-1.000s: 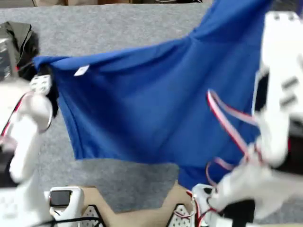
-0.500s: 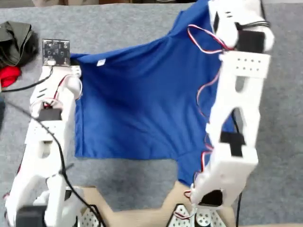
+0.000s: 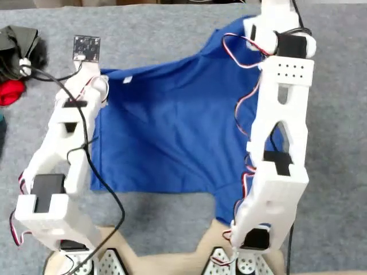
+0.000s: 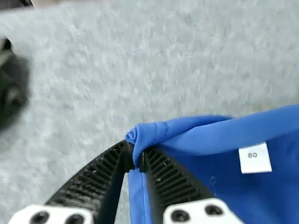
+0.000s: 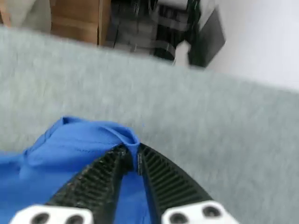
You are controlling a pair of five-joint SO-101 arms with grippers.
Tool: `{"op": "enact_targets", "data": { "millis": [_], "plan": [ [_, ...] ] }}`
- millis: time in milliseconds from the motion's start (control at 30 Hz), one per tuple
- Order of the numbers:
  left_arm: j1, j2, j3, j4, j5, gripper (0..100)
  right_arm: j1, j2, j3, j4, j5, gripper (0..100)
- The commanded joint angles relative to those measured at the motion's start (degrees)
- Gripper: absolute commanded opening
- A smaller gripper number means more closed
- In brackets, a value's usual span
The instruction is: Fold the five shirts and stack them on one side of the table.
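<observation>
Blue shirt: a smooth, matte knit, the blue shirt [image 3: 166, 132] lies spread wide over the middle of the table [image 3: 160, 34] between the two arms, with soft ripples across it and one part running under the right arm [image 3: 281, 132].
Shirt label: a small white tag [image 4: 254, 157], square, is sewn just inside the far edge near the left claw.
Left claw: the left gripper [image 4: 135, 158] has its black ribbed fingers [image 4: 168, 175] pinched together on a bunched, rolled corner of the cloth, which pokes out past the tips as a rounded nub.
Right claw: the right gripper [image 5: 133, 161] is likewise clamped on the other far corner, a folded peak of fabric between the ridged pads.
Table surface: grey, fuzzy, felt-like, flat.
Arms: white plastic shells, boxy, with screw holes. The left arm [image 3: 63, 143] lies along the shirt's side edge and the right arm covers much of the opposite side, hiding that stretch of cloth from above.
Cables: red-and-white wires [image 3: 243, 51] loop over the shirt by the right arm. A black cable [image 3: 86, 149] trails down the left arm.
Nearby: a crumpled black cloth [image 3: 17, 48] and a red cloth [image 3: 11, 91] sit at the table's edge beyond the left arm, well apart from the shirt.
Near edge: a tan board [image 3: 166, 260] under the arm bases.
Background: wooden furniture [image 5: 74, 18] past the table.
</observation>
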Motion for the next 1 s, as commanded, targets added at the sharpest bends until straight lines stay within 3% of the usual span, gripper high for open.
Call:
{"op": "enact_targets", "data": {
  "millis": [0,400,633,967],
  "plan": [
    [0.4,0.2,-7.5,13.9,-0.2,2,1.3,-2.8,-1.5,7.1,0.4,0.5],
    [3.2,0.2,-16.4,47.8,-0.4,2,3.0,-9.5,-0.9,30.3,0.2,0.5],
    [5.5,0.1,-17.1,55.5,-0.5,2,4.4,-16.4,3.6,35.9,0.5,0.5],
    [5.0,-6.6,-13.7,62.8,-4.8,2,5.7,-39.4,39.6,28.7,3.0,0.5]
  ]
}}
